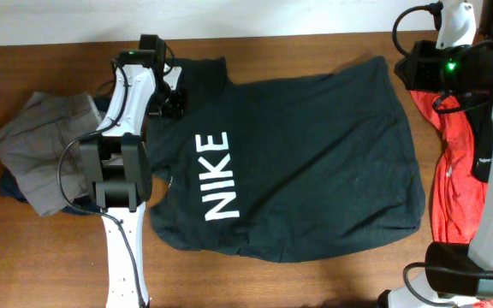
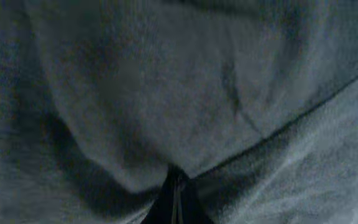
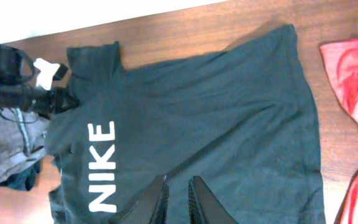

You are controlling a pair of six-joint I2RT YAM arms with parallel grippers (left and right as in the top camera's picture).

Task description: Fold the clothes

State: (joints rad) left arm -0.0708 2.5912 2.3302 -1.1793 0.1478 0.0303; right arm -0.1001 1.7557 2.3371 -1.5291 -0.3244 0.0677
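A large dark green-black T-shirt (image 1: 315,154) with white NIKE lettering lies spread flat on the wooden table; it also shows in the right wrist view (image 3: 216,124). My left gripper (image 1: 176,101) sits at the shirt's upper left sleeve edge. In the left wrist view its fingers (image 2: 176,199) are pressed together on the dark cloth (image 2: 166,93), which fills that view. My right gripper (image 3: 178,190) hangs high above the shirt with its fingers a little apart and nothing between them. In the overhead view it is at the top right (image 1: 413,68).
Crumpled grey trousers (image 1: 45,141) lie left of the left arm, over something dark blue (image 1: 8,184). A red top (image 1: 452,188) with a black garment (image 1: 484,150) on it lies at the right edge beside the right arm. The table's far edge meets a white wall.
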